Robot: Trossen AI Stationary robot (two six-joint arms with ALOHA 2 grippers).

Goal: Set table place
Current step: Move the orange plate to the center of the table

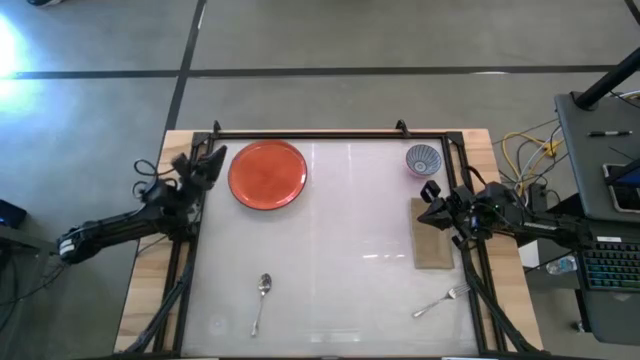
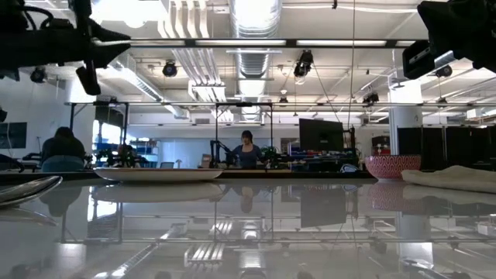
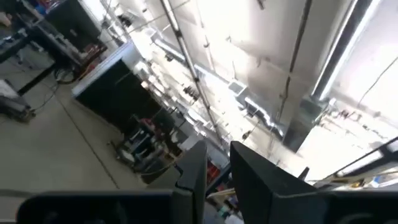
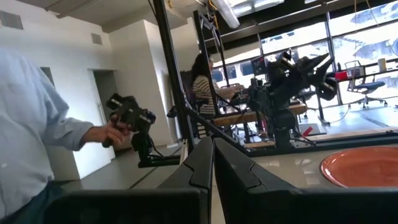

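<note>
High view shows the bench in the lower middle of the frame, its pieces scattered for setting: red plate, patterned bowl, napkin, spoon, fork (none yet grouped). Left tool moves slightly open at the left edge; right tool, closed and empty, hovers over the napkin, probably first.

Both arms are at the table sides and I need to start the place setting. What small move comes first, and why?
Probably bring the left gripper down toward the orange plate. It hovers beside the plate at the table's far left, slightly open and empty. The spoon, fork, napkin and bowl lie scattered, so the plate anchors the setting.
</note>
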